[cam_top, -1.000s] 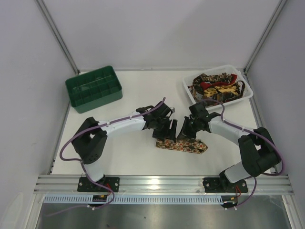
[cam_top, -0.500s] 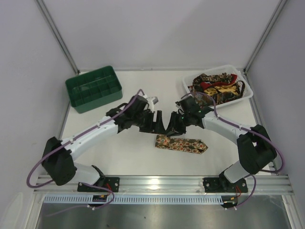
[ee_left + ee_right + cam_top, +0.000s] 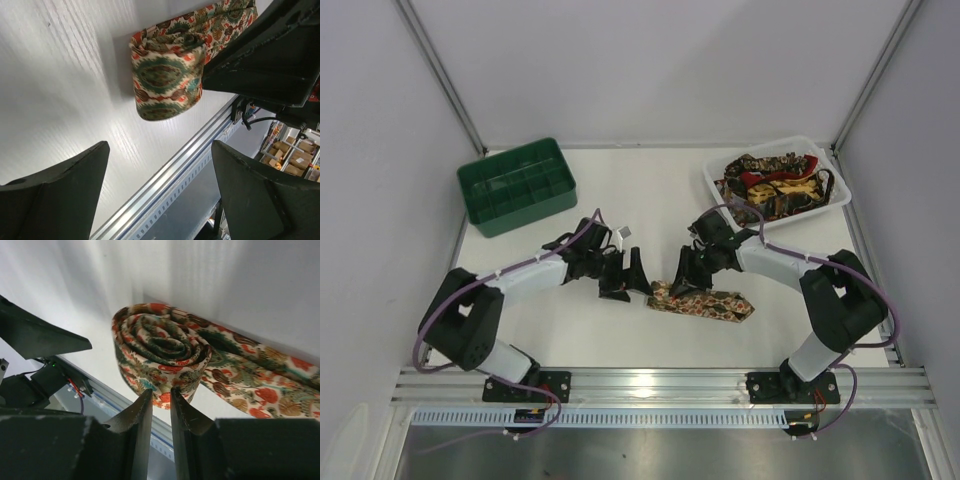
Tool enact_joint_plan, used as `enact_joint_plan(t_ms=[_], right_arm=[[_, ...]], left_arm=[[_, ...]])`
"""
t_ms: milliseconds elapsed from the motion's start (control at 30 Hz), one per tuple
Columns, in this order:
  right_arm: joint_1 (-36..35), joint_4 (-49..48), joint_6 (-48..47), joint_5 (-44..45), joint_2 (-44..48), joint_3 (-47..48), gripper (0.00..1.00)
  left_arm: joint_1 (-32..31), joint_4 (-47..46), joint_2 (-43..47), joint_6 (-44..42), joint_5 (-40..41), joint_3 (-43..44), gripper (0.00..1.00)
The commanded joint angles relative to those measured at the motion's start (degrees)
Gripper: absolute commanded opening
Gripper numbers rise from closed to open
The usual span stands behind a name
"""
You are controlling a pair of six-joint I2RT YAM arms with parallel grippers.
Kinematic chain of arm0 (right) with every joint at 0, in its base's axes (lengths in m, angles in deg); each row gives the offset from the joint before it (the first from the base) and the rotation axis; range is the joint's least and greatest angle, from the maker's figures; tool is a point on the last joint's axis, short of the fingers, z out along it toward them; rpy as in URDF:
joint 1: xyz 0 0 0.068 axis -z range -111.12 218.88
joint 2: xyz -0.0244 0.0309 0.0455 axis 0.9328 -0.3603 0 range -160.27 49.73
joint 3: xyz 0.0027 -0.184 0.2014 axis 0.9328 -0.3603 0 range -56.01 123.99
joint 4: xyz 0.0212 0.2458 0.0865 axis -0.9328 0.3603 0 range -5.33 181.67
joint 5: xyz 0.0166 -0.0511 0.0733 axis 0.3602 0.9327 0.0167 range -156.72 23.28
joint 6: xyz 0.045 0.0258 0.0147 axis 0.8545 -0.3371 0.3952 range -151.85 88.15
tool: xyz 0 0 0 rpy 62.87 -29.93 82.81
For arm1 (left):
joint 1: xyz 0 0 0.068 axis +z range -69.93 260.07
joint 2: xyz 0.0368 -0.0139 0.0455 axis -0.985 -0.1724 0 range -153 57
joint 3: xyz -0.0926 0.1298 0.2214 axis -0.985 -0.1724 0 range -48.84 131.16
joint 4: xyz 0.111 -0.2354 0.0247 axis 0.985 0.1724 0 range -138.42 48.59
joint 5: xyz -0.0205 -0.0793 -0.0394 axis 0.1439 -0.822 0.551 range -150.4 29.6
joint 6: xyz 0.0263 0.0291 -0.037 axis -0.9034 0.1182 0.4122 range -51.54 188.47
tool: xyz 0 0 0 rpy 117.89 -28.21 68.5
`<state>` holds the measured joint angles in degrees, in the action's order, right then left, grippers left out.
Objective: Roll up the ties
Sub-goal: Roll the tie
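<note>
A paisley tie (image 3: 715, 302) lies flat at the table's front centre. Its left end is wound into a small roll (image 3: 660, 293), which also shows in the left wrist view (image 3: 165, 82) and the right wrist view (image 3: 160, 347). My right gripper (image 3: 682, 283) sits low at the roll, its jaws nearly closed at the roll's near edge (image 3: 161, 390), not gripping it. My left gripper (image 3: 632, 278) is open and empty (image 3: 159, 145), just left of the roll and not touching it. More ties (image 3: 775, 180) lie heaped in the tray.
A white tray (image 3: 715, 190) stands at the back right. A green compartmented crate (image 3: 517, 185) stands at the back left. An aluminium rail (image 3: 660, 378) runs along the table's near edge, close to the tie.
Half a second ago both grippers were behind the tie. They have moved: the right one to the rolled end, the left one just left of it.
</note>
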<state>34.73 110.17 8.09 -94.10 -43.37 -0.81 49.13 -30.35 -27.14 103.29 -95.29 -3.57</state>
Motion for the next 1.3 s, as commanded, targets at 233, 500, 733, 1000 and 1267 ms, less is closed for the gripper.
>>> enact_joint_plan(t_ms=[233, 500, 733, 1000, 1267], right_arm=[[2.86, -2.02, -2.85, 0.04, 0.90, -4.57, 0.27], [3.30, -2.91, -2.85, -0.66, 0.20, -4.40, 0.27], [3.83, -2.73, -2.59, -1.36, 0.73, -4.22, 0.27], [4.18, -2.12, -2.85, -1.01, 1.25, -4.13, 0.27], [4.27, -2.99, -3.12, -1.28, -0.33, -3.61, 0.23]], left_arm=[[0.00, -12.88, -9.46, 1.12, -7.20, 3.32, 0.88], [-5.09, -12.61, -14.56, 1.03, -7.56, 8.42, 0.86], [-7.91, -12.01, -17.20, 2.70, -6.15, 9.48, 0.74], [-8.17, -2.35, -16.50, 1.21, 0.87, 14.13, 0.31], [-10.28, 10.13, -19.04, -1.25, 5.44, 25.27, 0.24]])
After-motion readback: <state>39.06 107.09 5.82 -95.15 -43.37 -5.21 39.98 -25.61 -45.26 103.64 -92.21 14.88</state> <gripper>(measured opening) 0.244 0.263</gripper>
